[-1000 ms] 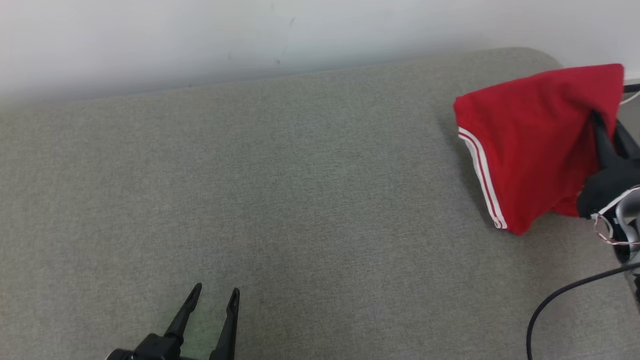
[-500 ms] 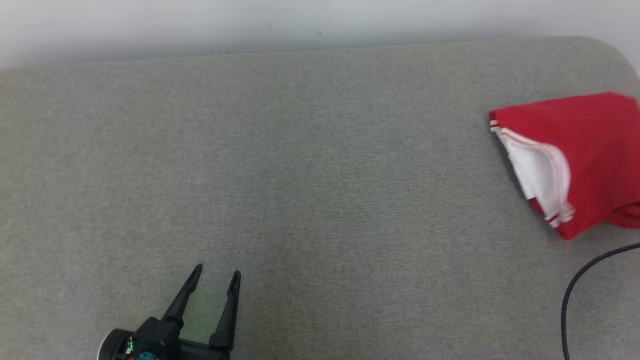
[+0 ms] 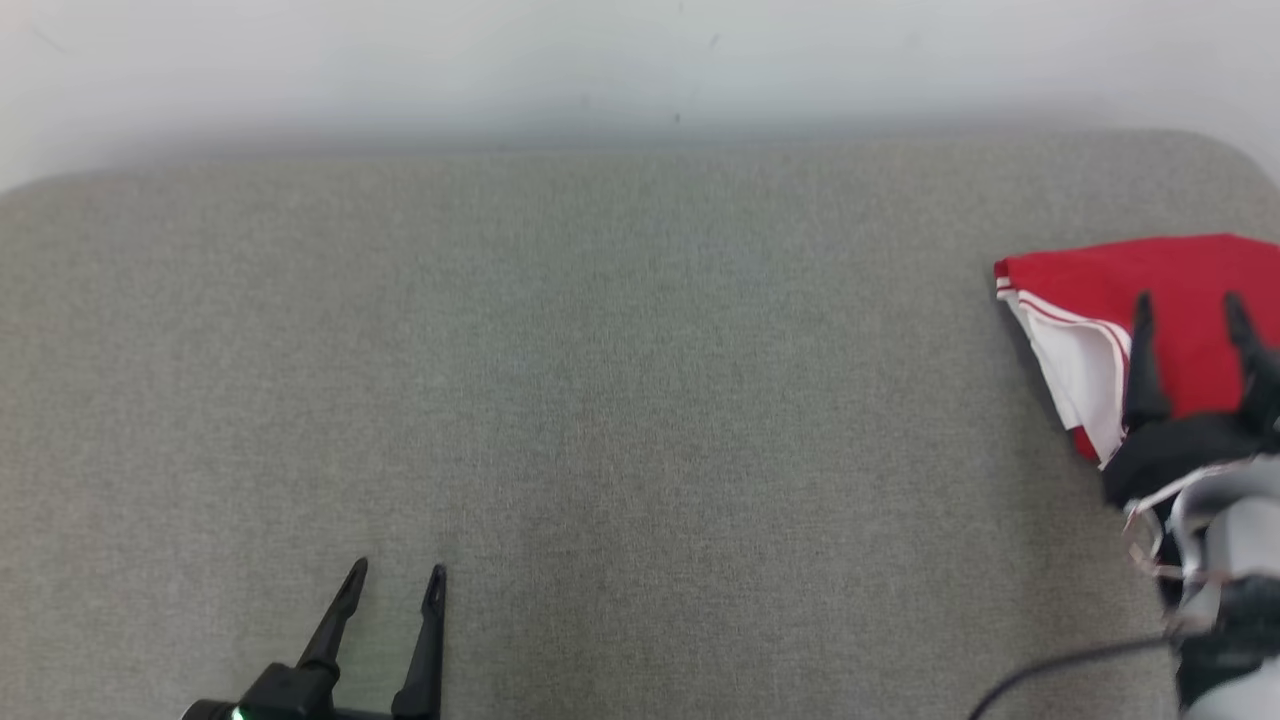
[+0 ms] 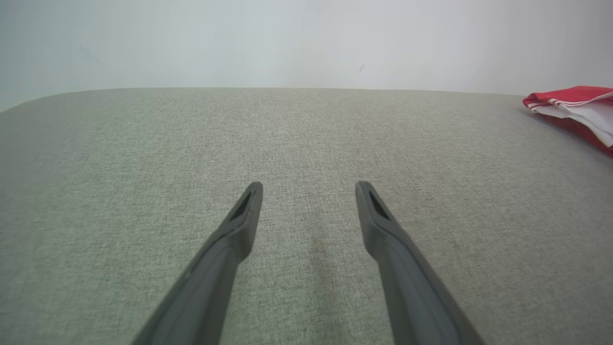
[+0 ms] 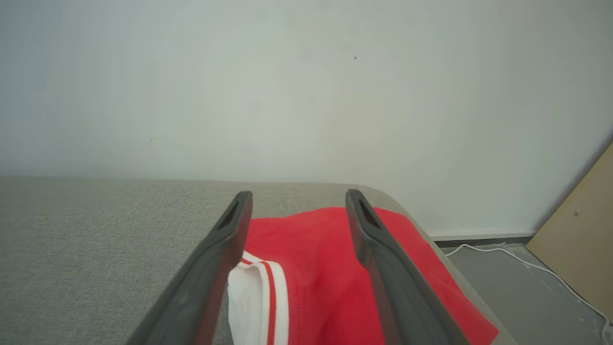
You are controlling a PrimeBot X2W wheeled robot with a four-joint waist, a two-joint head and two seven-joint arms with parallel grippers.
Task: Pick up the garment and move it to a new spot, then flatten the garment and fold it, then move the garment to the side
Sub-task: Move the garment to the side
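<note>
The garment (image 3: 1180, 280) is red with white trim and a white lining turned out along its left edge. It lies folded at the far right of the grey cushioned surface (image 3: 620, 380). My right gripper (image 3: 1188, 312) hovers over its near part, open, with nothing between its fingers. The right wrist view shows the garment (image 5: 316, 282) below and between those spread fingers (image 5: 225, 249). My left gripper (image 3: 395, 582) is open near the front edge at the lower left, far from the cloth. In the left wrist view the garment (image 4: 574, 108) sits at the far right.
A pale wall (image 3: 600, 70) runs behind the surface. Beyond the rounded right end, the floor holds a white cable (image 5: 517, 261) and a leaning tan board (image 5: 579, 230). A dark cable (image 3: 1060, 670) trails from my right arm.
My right gripper let go of the garment, which dropped onto the surface with its white lining showing. The gripper now stands open above it. The head camera has shifted.
</note>
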